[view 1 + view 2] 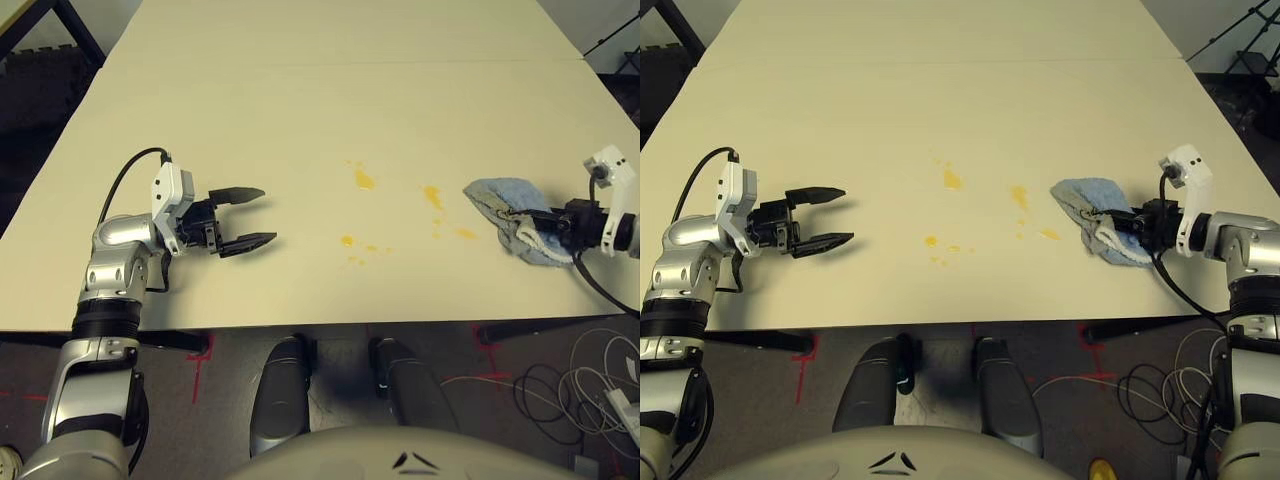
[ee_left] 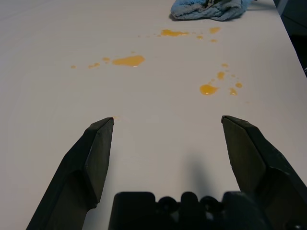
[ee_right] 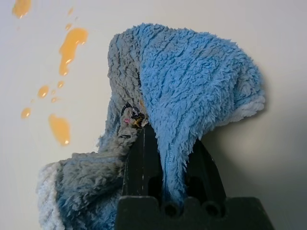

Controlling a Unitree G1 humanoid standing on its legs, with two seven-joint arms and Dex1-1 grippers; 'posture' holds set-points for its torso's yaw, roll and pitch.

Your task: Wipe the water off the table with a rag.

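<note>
We hold the rag point(image 1: 515, 218) clamped in the right gripper point(image 1: 1118, 226), at the right of the head-camera frame. In the right wrist view the two fingers point(image 3: 144, 158) are clenched on a fold of the blue terry, and the cloth drapes forward and to both sides of them, bunched and resting on the surface point(image 1: 300, 130).

The relation that governs the coming move: the water point(image 1: 364, 180) lies toward frame centre from the rag, that is, to the left of the right fingers. The nearest spots sit just beside the rag's left edge; the rest spread further left as a loose band of droplets running roughly left-right across mid-frame, with a lower cluster nearer the bottom edge of the surface. We judge that the wipe should sweep leftward along that band, with the cloth pressed flat ahead of the fingers.

The left gripper point(image 1: 248, 217) hovers at the left of the frame with its fingers spread wide and empty, pointing right toward the spill. It stands well apart from the nearest droplets. The right arm is nearer to the water and already carries the rag, so we assign the wipe to it.
</note>
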